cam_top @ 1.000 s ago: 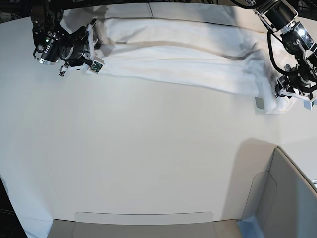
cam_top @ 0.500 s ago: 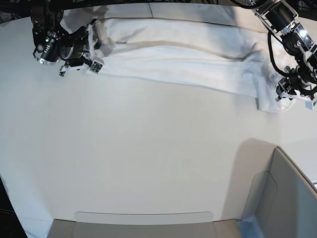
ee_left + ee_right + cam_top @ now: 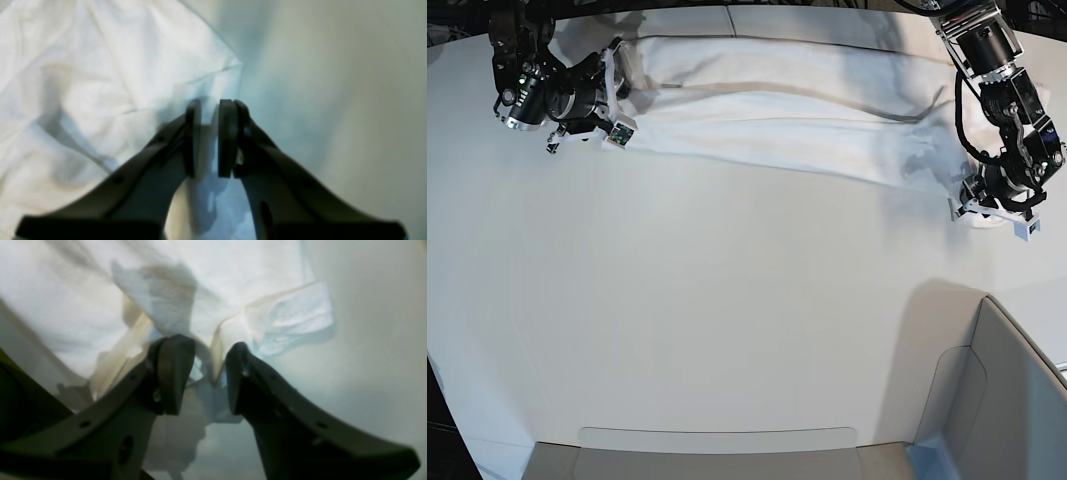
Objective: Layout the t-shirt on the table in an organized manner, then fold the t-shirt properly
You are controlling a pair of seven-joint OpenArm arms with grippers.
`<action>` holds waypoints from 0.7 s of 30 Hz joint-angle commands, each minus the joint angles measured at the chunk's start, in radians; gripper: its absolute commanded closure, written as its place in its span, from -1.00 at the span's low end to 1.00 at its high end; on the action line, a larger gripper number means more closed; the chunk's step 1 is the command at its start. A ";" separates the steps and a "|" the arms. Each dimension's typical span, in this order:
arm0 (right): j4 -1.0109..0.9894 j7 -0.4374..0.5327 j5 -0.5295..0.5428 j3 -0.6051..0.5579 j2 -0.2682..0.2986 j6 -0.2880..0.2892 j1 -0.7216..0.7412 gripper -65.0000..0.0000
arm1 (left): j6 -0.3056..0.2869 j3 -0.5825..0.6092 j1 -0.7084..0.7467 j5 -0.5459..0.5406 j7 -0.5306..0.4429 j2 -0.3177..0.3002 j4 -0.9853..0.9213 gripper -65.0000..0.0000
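Observation:
The white t-shirt (image 3: 777, 120) lies stretched in a long wrinkled band across the far part of the white table (image 3: 727, 300). No lettering shows. My right gripper (image 3: 624, 95) is at the shirt's left end in the base view. In the right wrist view (image 3: 210, 373) it is part open over a bunched fold of the shirt (image 3: 233, 280) beside a hemmed edge. My left gripper (image 3: 989, 212) is at the shirt's right end. In the left wrist view (image 3: 208, 133) its pads stand almost together with thin shirt fabric (image 3: 100, 66) between them.
A grey bin-like panel (image 3: 1007, 400) rises at the near right corner. A grey strip (image 3: 717, 455) runs along the near edge. The table's curved far edge lies just behind the shirt. Bare tabletop (image 3: 333, 100) lies right of the left gripper.
My left gripper has moved a little to the left in the base view, and the shirt lump under it has shrunk. The right arm has not moved.

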 commanded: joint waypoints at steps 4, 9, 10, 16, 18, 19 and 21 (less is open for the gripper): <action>0.015 0.002 0.005 0.005 0.007 0.012 0.003 0.34 | -0.004 0.005 -0.018 0.069 -0.012 -0.024 0.016 0.67; 0.015 0.002 0.005 0.005 0.005 0.012 0.006 0.34 | -0.006 0.005 -0.018 0.072 -0.012 -0.024 0.016 0.69; 0.015 0.002 0.005 0.005 0.005 0.012 0.006 0.34 | -0.006 0.003 -0.018 0.072 -0.012 -0.024 0.016 0.72; 0.015 0.002 0.005 0.005 0.005 0.012 0.005 0.34 | -0.001 -0.001 -0.021 0.080 -0.012 -0.031 0.019 0.74; 0.015 0.002 0.005 0.005 0.005 0.012 0.005 0.34 | 0.001 -0.001 -0.022 0.080 -0.012 -0.031 0.020 0.74; 0.015 0.002 0.005 0.005 0.005 0.012 0.005 0.34 | 0.001 -0.001 -0.022 0.080 -0.012 -0.031 0.020 0.73; 0.015 0.002 0.005 0.005 0.005 0.012 0.005 0.34 | 0.001 -0.001 -0.024 0.080 -0.012 -0.031 0.020 0.73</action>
